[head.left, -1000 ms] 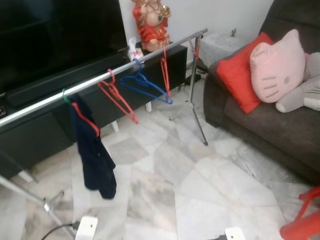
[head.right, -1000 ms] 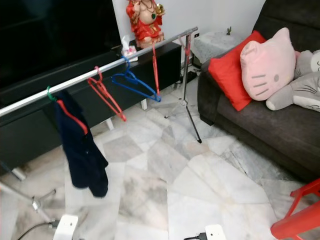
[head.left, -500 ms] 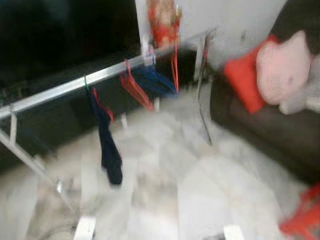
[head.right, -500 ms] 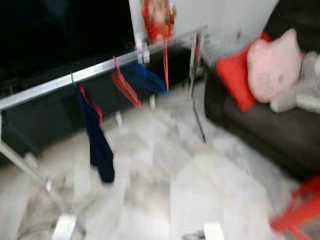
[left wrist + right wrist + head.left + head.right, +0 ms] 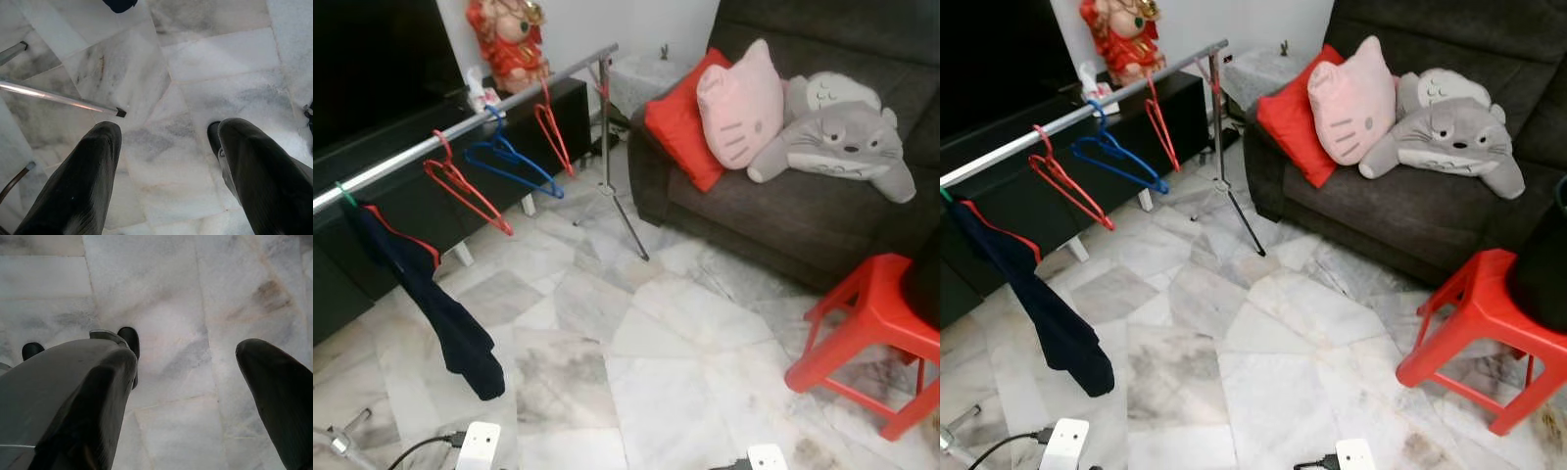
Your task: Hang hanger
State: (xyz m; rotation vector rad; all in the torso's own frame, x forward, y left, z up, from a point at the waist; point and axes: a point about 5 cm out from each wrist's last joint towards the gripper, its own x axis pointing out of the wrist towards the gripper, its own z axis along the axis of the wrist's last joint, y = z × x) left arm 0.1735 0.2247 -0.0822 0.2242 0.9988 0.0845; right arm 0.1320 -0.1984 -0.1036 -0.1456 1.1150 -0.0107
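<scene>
Living room, marble floor (image 5: 685,372), dark sofa (image 5: 803,206) on the right with a red cushion (image 5: 680,122), a pink cat pillow (image 5: 739,103) and a grey plush (image 5: 837,132); black TV unit (image 5: 401,196) on the left. The silver rail (image 5: 470,122) ran across the left, carrying a red hanger (image 5: 465,186), a blue hanger (image 5: 514,162), a second red hanger (image 5: 551,132) near the far end, and a navy garment (image 5: 440,304) on its own hanger. Since a second ago the whole view had swung right and the walking blur had cleared: you saw more sofa, and a red stool (image 5: 871,333) had come into frame with something dark on it, cut off at the edge. That was camera motion; the rack items hadn't moved. Left tool (image 5: 166,161) and right tool (image 5: 186,382) both hung low over the floor, fingers spread wide, holding nothing. My read: you hadn't picked up a hanger yet, and the turn toward the stool suggested the pickup was over there. I couldn't tell which hanger was the target.
</scene>
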